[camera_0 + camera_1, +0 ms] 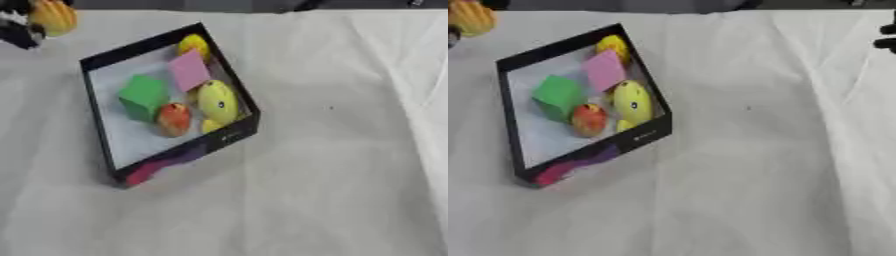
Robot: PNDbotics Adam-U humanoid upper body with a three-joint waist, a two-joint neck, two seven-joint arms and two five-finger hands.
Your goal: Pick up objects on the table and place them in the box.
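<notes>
The left hand (19,31) sits at the top left corner, its fingers curled around a yellow-orange piece of bread (52,16). Only a dark bit of the right hand (885,36) shows at the right edge; its fingers cannot be made out. The black box (105,135) on the white cloth (332,175) holds a green block (143,96), pink square (189,70), yellow toy (218,102), reddish fruit (174,119) and another yellow piece (194,45).
</notes>
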